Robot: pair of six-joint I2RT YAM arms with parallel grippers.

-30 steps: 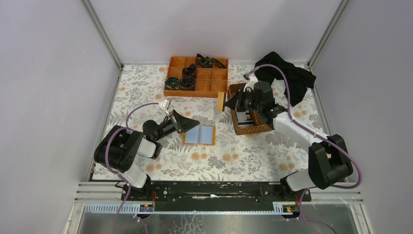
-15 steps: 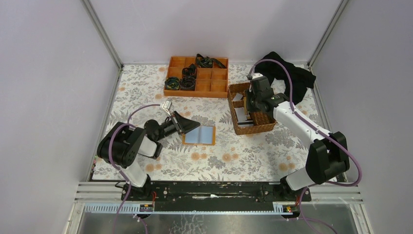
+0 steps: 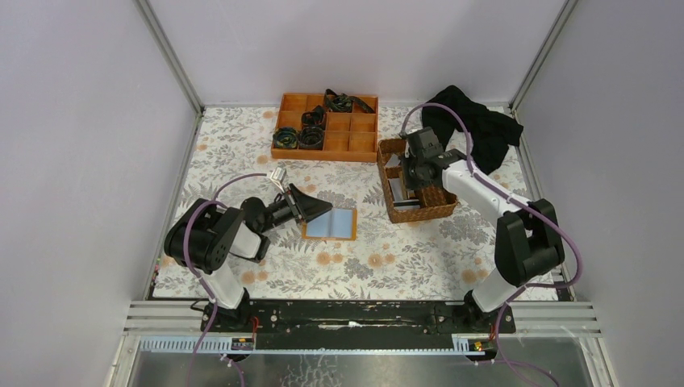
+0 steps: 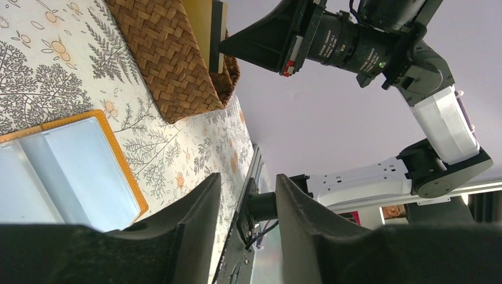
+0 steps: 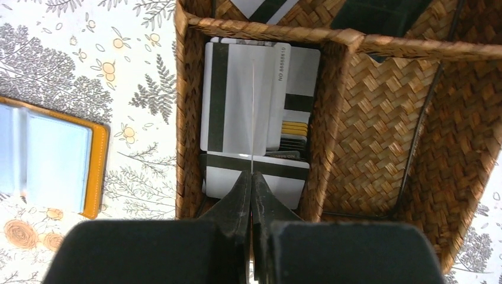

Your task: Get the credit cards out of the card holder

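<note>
The right jaws pinch one card (image 4: 204, 29) edge-on over the wicker basket (image 3: 419, 211), apparently to drop it onto the cards (image 5: 237, 89) piled inside. The card holder (image 3: 331, 223) lies open on the table (image 3: 242, 161), left of the basket. The left jaws, narrowly parted and empty, hang above its back edge.

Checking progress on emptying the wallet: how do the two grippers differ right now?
On the left gripper the fingers stand apart, empty; on the right gripper they pinch a card edge-on. The left hangs above the back edge of the open card holder; the right hangs over the wicker basket. Both are black.
</note>
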